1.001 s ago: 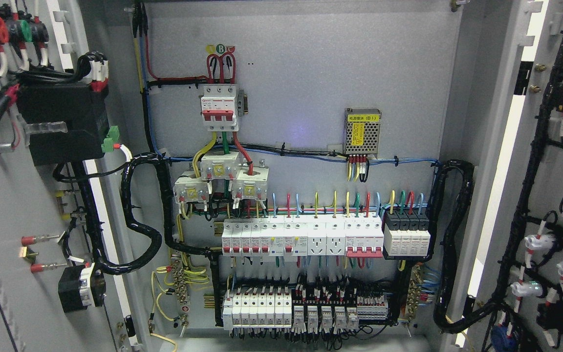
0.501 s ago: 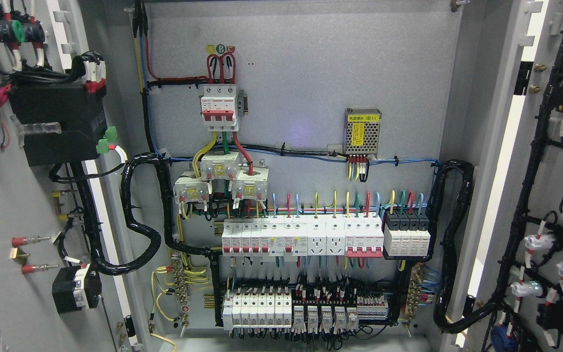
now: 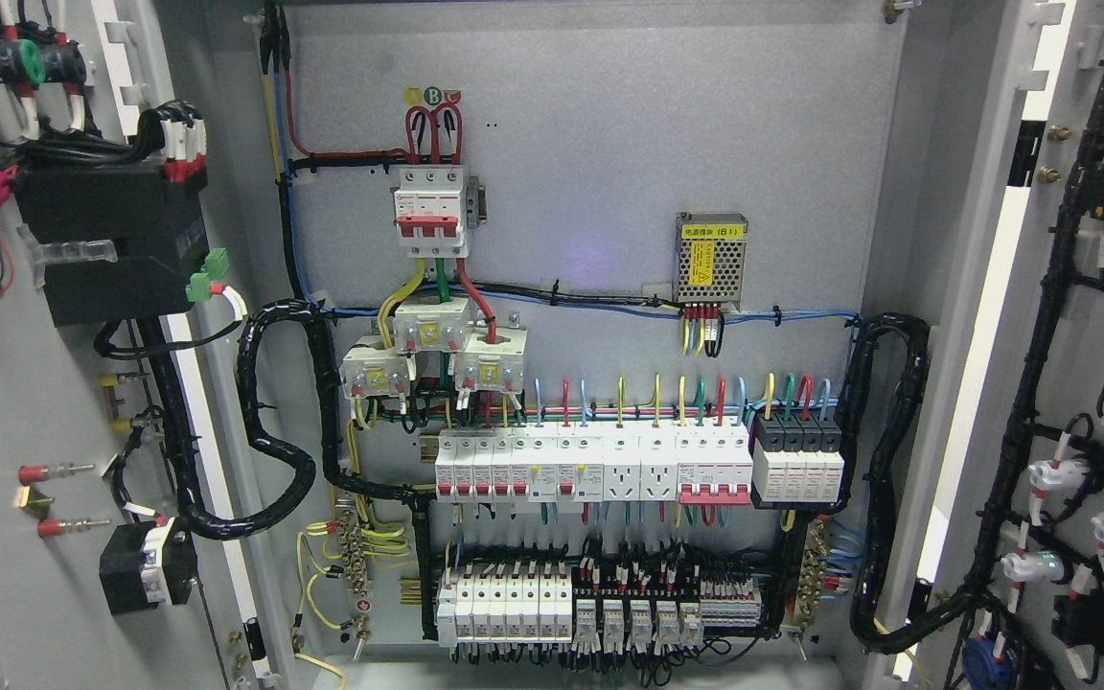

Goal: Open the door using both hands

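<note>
Both doors of the grey electrical cabinet stand swung wide. The left door (image 3: 6, 402) fills the picture's left edge, showing its inner face with a black box, coloured lamps and wiring. The right door (image 3: 1089, 125) fills the right edge, with a black cable loom and white lamp backs on it. Between them the back panel (image 3: 609, 144) is fully exposed, carrying rows of white breakers (image 3: 590, 465), a red-handled main breaker (image 3: 430, 211) and a small power supply (image 3: 710, 256). No arm or hand of mine shows anywhere in the head view.
Thick black cable bundles loop from each door into the cabinet, one at the left (image 3: 274, 422) and one at the right (image 3: 887, 479). A lower row of relays and terminals (image 3: 600, 604) sits near the cabinet floor.
The left door has swung a little further out to the left, its black box and red-tipped wires shifting leftward. The right door and the panel have not moved.
</note>
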